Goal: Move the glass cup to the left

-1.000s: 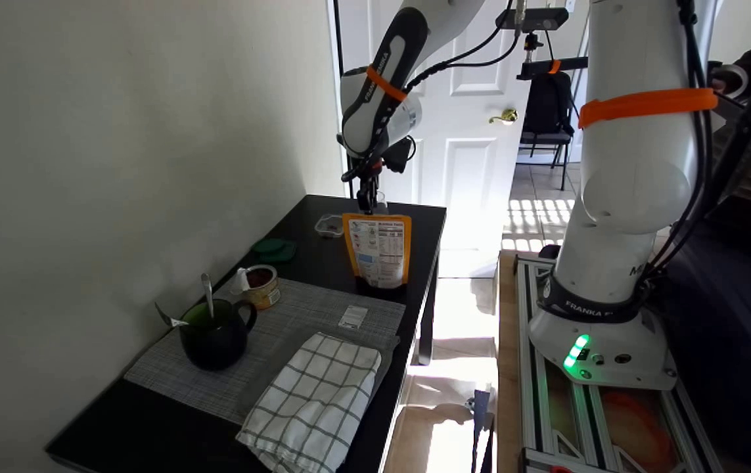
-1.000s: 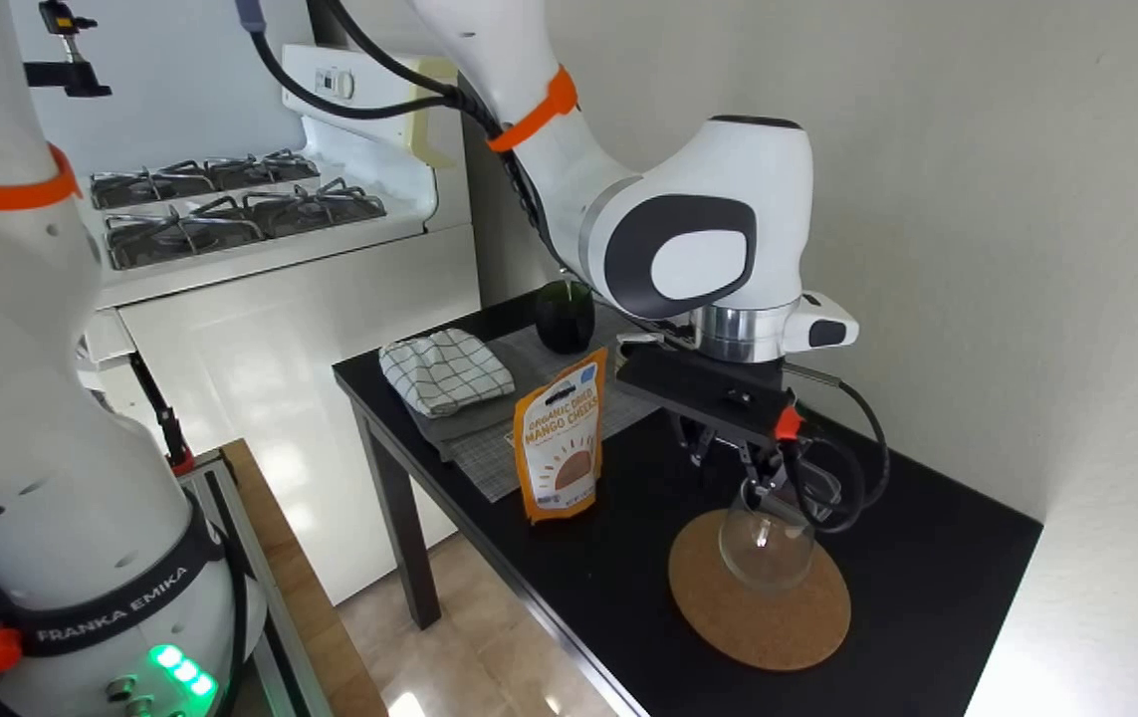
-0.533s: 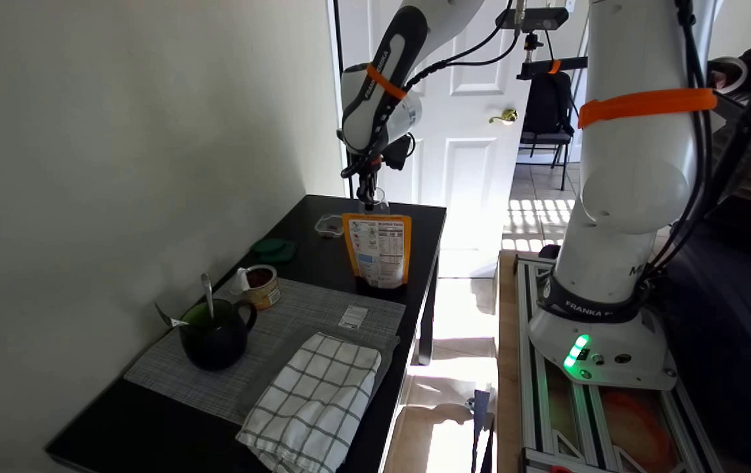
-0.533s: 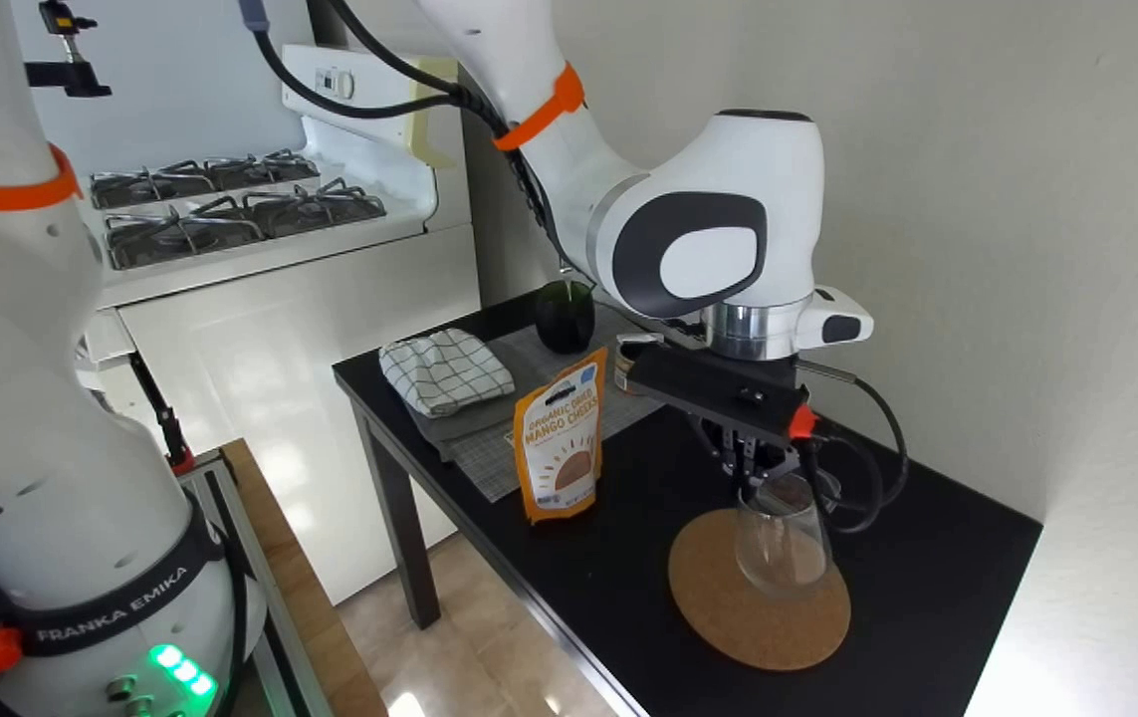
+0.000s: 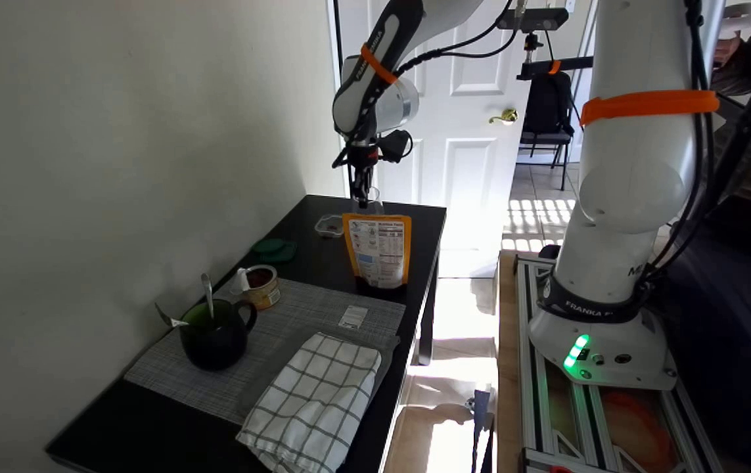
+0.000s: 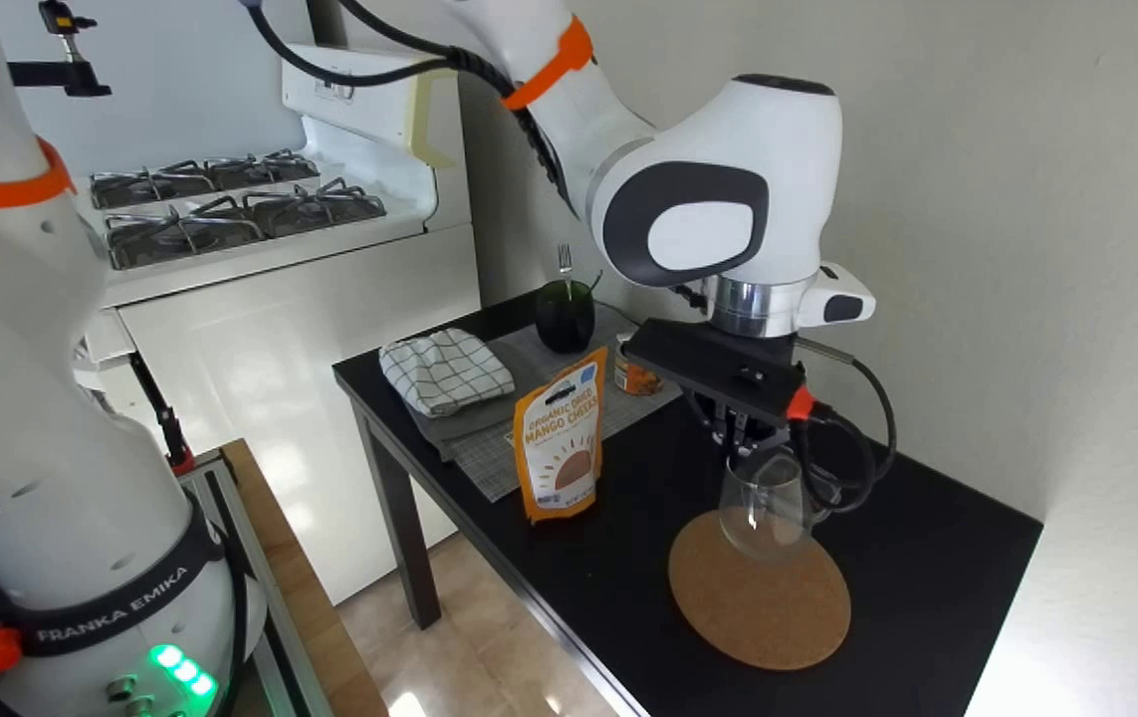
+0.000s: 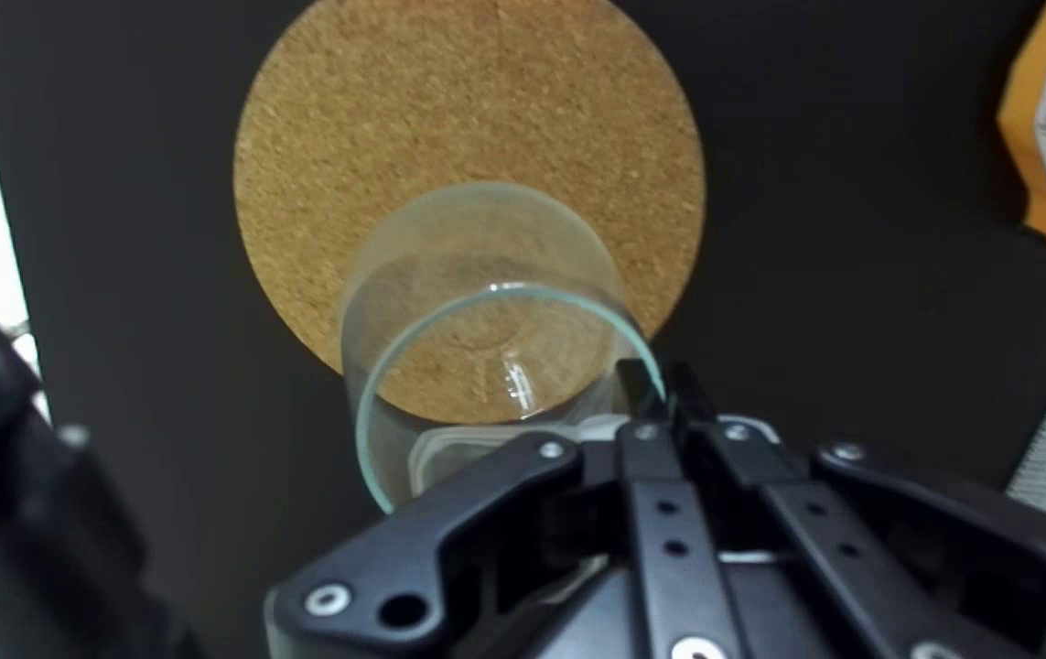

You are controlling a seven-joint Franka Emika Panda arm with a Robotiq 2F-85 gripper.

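The clear glass cup (image 6: 766, 513) hangs from my gripper (image 6: 740, 460), which has its rim pinched between the two fingers. In the wrist view, one of the fingertips (image 7: 637, 377) reaches inside the glass cup (image 7: 486, 229) and the other lies just outside, so the gripper (image 7: 663, 384) is shut on the wall. The cup looks raised a little above the round cork mat (image 6: 758, 622), over its far edge. In an exterior view, the orange packet (image 5: 378, 253) hides the lower part of the cup (image 5: 375, 205).
A clear plastic tub (image 5: 329, 225) stands close behind the cup. Green lids (image 5: 274, 249), a small tan cup (image 5: 263, 287), a dark mug (image 5: 214, 338) with cutlery and a checked towel (image 5: 319, 387) lie farther along. The wall borders the table (image 6: 927, 597).
The jaws have come together on the cup's rim. Cup and gripper have since risen, and the cup has shifted away from the mat's middle toward its far edge.
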